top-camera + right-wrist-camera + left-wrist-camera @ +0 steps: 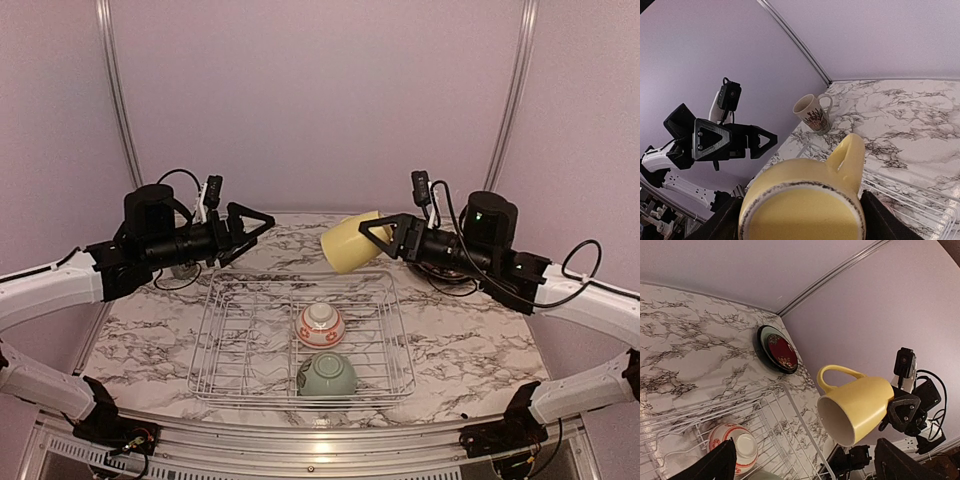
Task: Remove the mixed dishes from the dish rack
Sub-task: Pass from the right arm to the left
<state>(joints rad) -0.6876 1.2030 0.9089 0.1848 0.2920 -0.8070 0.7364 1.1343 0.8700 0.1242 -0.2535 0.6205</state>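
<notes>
My right gripper (385, 238) is shut on the small yellow cup (350, 243) and holds it on its side in the air above the back right edge of the wire dish rack (240, 330). The cup also shows in the left wrist view (860, 407) and the right wrist view (805, 200). My left gripper (255, 238) is open and empty above the rack's back left. Inside the rack lie the white-and-red bowl (320, 325), upside down, and the pale green bowl (326, 375). The dark red floral plate (781, 351) lies on the teal plate (762, 342) on the table.
The tall cream patterned mug (812, 114) stands on the marble table (470, 345) at the back left, outside the rack. The stacked plates sit at the back right near the wall corner, mostly hidden by my right arm in the top view.
</notes>
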